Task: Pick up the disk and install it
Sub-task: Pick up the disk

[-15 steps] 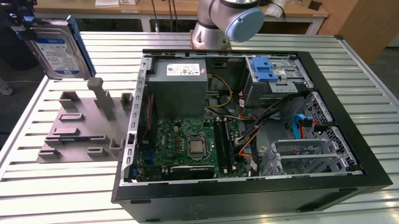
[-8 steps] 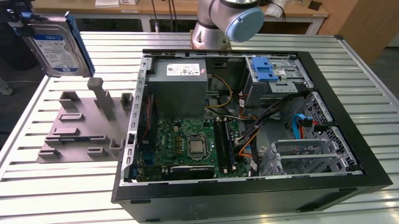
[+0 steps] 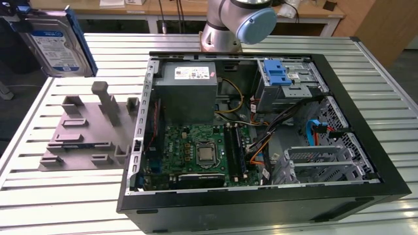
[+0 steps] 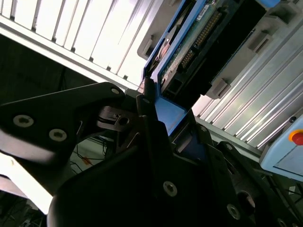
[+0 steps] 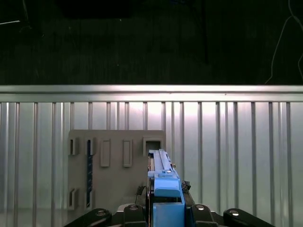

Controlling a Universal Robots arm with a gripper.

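The disk, silver-grey with a white and blue label and a blue frame, hangs upright above the table's far corner at the exterior view's left. My gripper is shut on its upper end. In the first wrist view the disk shows edge-on between my fingers, above the slatted table and just beside the grey fixture. The second wrist view shows the disk's green circuit-board side, with my gripper clamped on its blue frame.
The open black computer case lies on the table, with a grey power-supply box, a motherboard and a drive bay with a blue latch. The grey fixture with upright posts sits at the case's left. The arm's base stands behind.
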